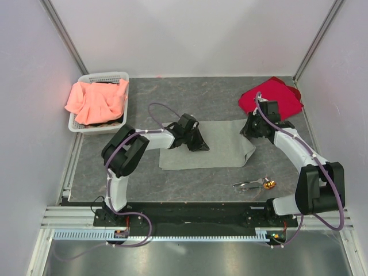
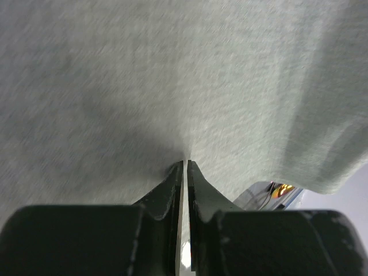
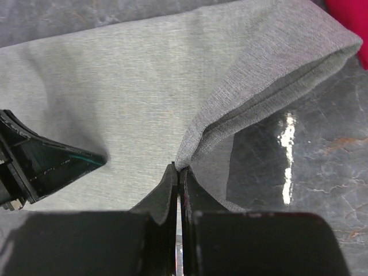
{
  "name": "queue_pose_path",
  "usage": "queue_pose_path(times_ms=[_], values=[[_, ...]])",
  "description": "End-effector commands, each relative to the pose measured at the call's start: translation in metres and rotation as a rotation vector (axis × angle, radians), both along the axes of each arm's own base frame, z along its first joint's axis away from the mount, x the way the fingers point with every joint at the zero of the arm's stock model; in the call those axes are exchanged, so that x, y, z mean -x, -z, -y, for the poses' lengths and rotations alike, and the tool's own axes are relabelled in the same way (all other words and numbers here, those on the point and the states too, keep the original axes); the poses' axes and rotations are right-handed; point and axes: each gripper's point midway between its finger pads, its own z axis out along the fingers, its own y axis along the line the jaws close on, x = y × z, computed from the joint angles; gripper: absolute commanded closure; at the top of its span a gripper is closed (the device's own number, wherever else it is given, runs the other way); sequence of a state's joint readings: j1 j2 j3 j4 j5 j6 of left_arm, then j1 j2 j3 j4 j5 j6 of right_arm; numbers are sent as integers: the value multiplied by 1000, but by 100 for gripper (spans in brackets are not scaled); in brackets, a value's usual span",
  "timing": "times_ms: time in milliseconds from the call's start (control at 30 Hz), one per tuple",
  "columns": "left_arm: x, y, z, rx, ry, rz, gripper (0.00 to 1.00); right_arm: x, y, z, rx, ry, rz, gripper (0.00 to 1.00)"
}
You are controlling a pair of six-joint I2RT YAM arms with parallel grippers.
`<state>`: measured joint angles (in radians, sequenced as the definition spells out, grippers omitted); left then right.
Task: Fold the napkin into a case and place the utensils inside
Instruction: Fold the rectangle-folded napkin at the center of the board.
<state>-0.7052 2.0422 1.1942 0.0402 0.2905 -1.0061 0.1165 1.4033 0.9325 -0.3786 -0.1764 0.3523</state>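
The grey-green napkin (image 1: 221,150) lies spread flat at the middle of the table. My left gripper (image 1: 203,146) rests on its left half. In the left wrist view the left gripper (image 2: 185,163) is shut, its tips resting on the flat napkin (image 2: 172,80) cloth. My right gripper (image 1: 246,131) is at the napkin's far right corner. In the right wrist view the right gripper (image 3: 179,168) is shut on the napkin (image 3: 144,92) edge, which is lifted into a loose fold (image 3: 276,69). The utensils (image 1: 255,184), silvery with an orange-brown end, lie on the table near the front right, apart from the napkin.
A bright red cloth (image 1: 275,95) lies at the back right, just behind my right gripper. A white basket (image 1: 122,78) holding a salmon-orange cloth (image 1: 96,100) stands at the back left. Grey walls close in both sides.
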Motion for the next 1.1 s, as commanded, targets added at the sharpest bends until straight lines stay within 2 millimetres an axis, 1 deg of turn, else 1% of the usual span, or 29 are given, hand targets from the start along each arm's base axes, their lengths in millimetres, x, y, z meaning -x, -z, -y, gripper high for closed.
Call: queue_pose_path(times_ms=[0,33,67,100,133,167,200,233,267,333,367,400,433,467,500,533,600,633,700,733,767,800,833,900,933,1000,1033,1067], values=[[6,-28,-33,21,-43,16,88,-14,-48,-27,-54,-68,119,100],[1,-29,-48,19,-74,12,88,-15,-51,-32,-55,-77,125,100],[0,-45,-58,40,-89,38,88,-16,-55,-42,-52,-99,131,100],[8,-34,-75,16,-108,15,89,-16,-57,-47,-50,-110,129,100],[2,-36,-93,10,-144,27,89,-16,-58,-53,-50,-122,127,100],[1,-46,-104,14,-164,57,89,-17,-62,-68,-55,-152,131,100],[10,-36,-120,-12,-182,38,89,-16,-63,-76,-64,-164,128,100],[7,-33,-136,-34,-215,50,89,-19,-69,-85,-85,-168,136,100],[14,-30,-148,-51,-229,51,89,-17,-66,-103,-96,-202,127,100],[15,-27,-164,-89,-258,76,89,-18,-69,-122,-123,-215,129,100],[26,-22,-172,-116,-261,55,89,-17,-65,-137,-127,-239,124,100],[28,-20,-176,-127,-265,59,89,-17,-64,-146,-131,-250,119,100],[30,-19,-180,-141,-274,64,89,-20,-69,-155,-143,-251,126,100],[36,-14,-184,-153,-276,57,89,-18,-63,-170,-147,-273,115,100],[37,-16,-187,-158,-279,71,89,-19,-63,-178,-155,-273,116,100],[38,-15,-190,-173,-285,71,89,-18,-61,-192,-168,-286,106,100],[40,-11,-194,-191,-289,68,89,-21,-61,-206,-189,-287,105,100],[41,-9,-195,-197,-291,65,89,-20,-58,-218,-197,-302,96,100],[45,0,-198,-211,-304,35,89,-22,-58,-232,-234,-289,86,100],[46,5,-200,-222,-315,25,89,-19,-52,-242,-249,-296,66,100],[50,10,-202,-226,-321,9,89,-20,-54,-250,-283,-286,64,100],[52,13,-203,-223,-331,-5,89,-20,-53,-255,-300,-281,56,100],[52,13,-202,-213,-333,-5,89,-17,-47,-265,-311,-292,38,100],[58,17,-203,-205,-337,-18,89,-18,-47,-275,-352,-272,30,100],[58,14,-202,-195,-339,-7,89,-15,-39,-280,-356,-271,12,100],[61,12,-205,-192,-349,2,89,-17,-39,-288,-393,-260,10,100],[61,9,-206,-186,-351,8,89,-17,-32,-291,-393,-255,-4,100],[62,2,-207,-175,-358,26,89,-18,-32,-295,-406,-262,-4,100]])
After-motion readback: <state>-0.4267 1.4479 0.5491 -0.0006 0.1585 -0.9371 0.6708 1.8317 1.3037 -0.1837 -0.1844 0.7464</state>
